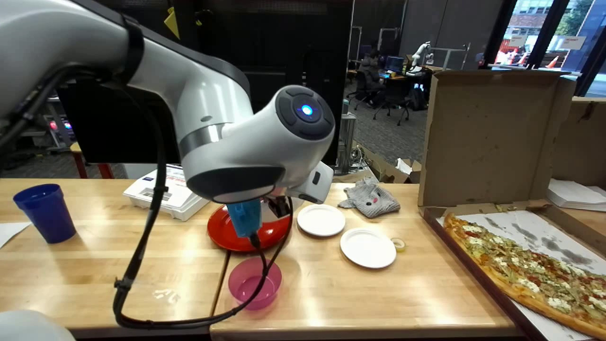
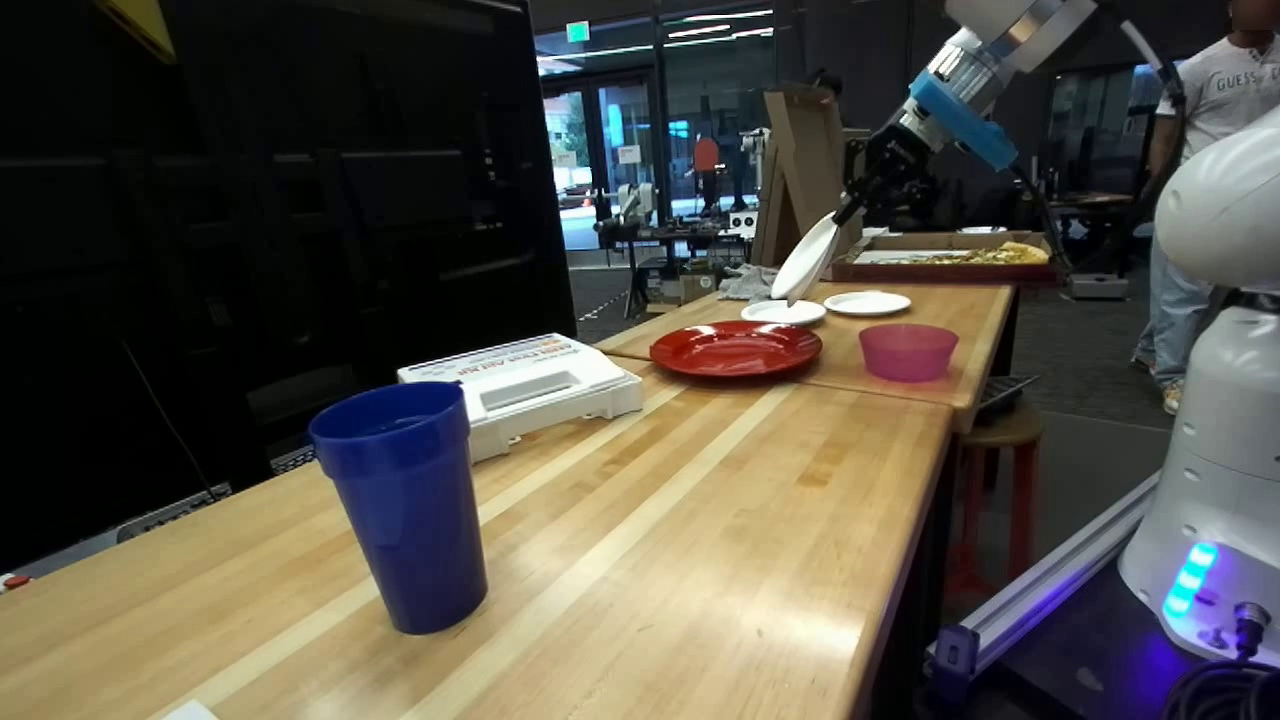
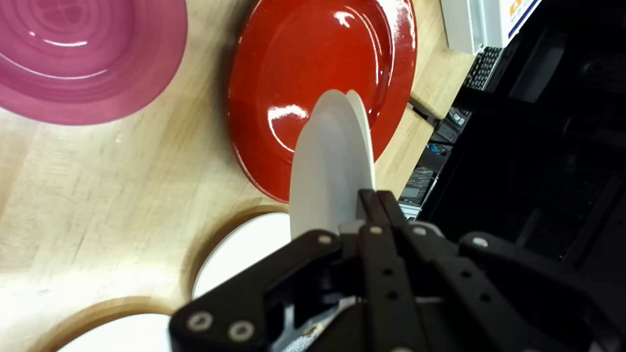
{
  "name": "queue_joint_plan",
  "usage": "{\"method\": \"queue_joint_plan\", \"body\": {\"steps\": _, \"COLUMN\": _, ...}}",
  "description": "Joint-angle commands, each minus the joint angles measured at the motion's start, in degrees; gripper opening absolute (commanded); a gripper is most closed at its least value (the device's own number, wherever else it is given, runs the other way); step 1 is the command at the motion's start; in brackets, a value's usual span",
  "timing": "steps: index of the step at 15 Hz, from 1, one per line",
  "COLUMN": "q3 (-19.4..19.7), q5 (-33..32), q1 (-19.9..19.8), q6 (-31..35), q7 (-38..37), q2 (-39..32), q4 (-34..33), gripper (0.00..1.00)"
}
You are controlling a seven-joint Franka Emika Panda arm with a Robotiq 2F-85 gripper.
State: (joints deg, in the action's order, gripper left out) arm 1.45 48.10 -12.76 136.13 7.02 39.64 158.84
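White plate (image 3: 326, 166) is in the air over the table (image 1: 402, 303), tilted, and the black gripper (image 3: 375, 193) has its fingers closed upon the plate's edge. The wrist view shows two pale layers at its far end, which the exterior views do not show clearly; it may be one bent plate or two together, I cannot be sure. In an exterior view, a roll of tape (image 1: 399, 248) lies just beside one of two flat white plates (image 1: 368, 247), but there the arm (image 1: 213, 99) hides most of the held plate. In an exterior view, the held plate is seen from its side, just behind the red plate (image 2: 735, 348).

The arm stretches above the table, bent near its end, where a blue cover (image 2: 962, 122) is fixed; the gripper points downward on a slant.

The held plate is thin and matt, of rounded outline. The red plate is glossy, with a wide rim, and the pink bowl (image 3: 137, 93) is translucent, with rings in its bottom. The table has pale wooden strips; the grey cloth (image 1: 371, 200) has a coarse texture, and the open pizza box (image 1: 492, 137) is of brown cardboard.
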Motion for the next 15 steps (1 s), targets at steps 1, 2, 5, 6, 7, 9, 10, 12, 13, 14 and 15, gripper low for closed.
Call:
{"method": "queue_joint_plan", "body": {"steps": 1, "q3": -4.5, "q5": 1.7, "q1": -0.1, "q6": 0.6, "q7": -3.6, "q2": 2.3, "q4": 0.0, "gripper": 0.01}}
{"method": "queue_joint_plan", "body": {"steps": 2, "q3": -5.5, "q5": 2.0, "q1": 0.3, "q6": 0.6, "q7": -4.5, "q2": 3.0, "q4": 0.5, "gripper": 0.01}}
{"method": "queue_joint_plan", "body": {"steps": 5, "q3": -7.9, "q5": 4.0, "q1": 1.7, "q6": 0.4, "q7": -5.1, "q2": 2.7, "q4": 0.3, "gripper": 0.01}}
{"method": "queue_joint_plan", "body": {"steps": 6, "q3": -8.7, "q5": 4.6, "q1": 2.1, "q6": 0.2, "q7": -5.4, "q2": 2.6, "q4": 0.2, "gripper": 0.01}}
{"method": "queue_joint_plan", "body": {"steps": 7, "q3": -9.2, "q5": 5.6, "q1": 2.9, "q6": 0.0, "q7": -5.2, "q2": 2.4, "q4": 0.2, "gripper": 0.01}}
{"method": "queue_joint_plan", "body": {"steps": 9, "q3": -9.8, "q5": 7.5, "q1": 3.7, "q6": -1.1, "q7": -4.4, "q2": 2.5, "q4": 0.0, "gripper": 0.01}}
{"method": "queue_joint_plan", "body": {"steps": 10, "q3": -9.7, "q5": 8.6, "q1": 4.4, "q6": -1.5, "q7": -3.9, "q2": 2.4, "q4": 0.0, "gripper": 0.01}}
{"method": "queue_joint_plan", "body": {"steps": 12, "q3": -8.8, "q5": 11.0, "q1": 5.8, "q6": -2.3, "q7": -2.4, "q2": 2.3, "q4": 0.0, "gripper": 0.01}}
{"method": "queue_joint_plan", "body": {"steps": 13, "q3": -8.1, "q5": 12.3, "q1": 6.3, "q6": -2.8, "q7": -1.5, "q2": 2.2, "q4": 0.0, "gripper": 0.01}}
{"method": "queue_joint_plan", "body": {"steps": 14, "q3": -7.2, "q5": 13.7, "q1": 6.9, "q6": -3.7, "q7": -0.4, "q2": 1.9, "q4": 0.0, "gripper": 0.01}}
{"method": "queue_joint_plan", "body": {"steps": 15, "q3": -5.9, "q5": 14.8, "q1": 7.4, "q6": -4.6, "q7": 1.0, "q2": 1.2, "q4": 0.0, "gripper": 0.01}}
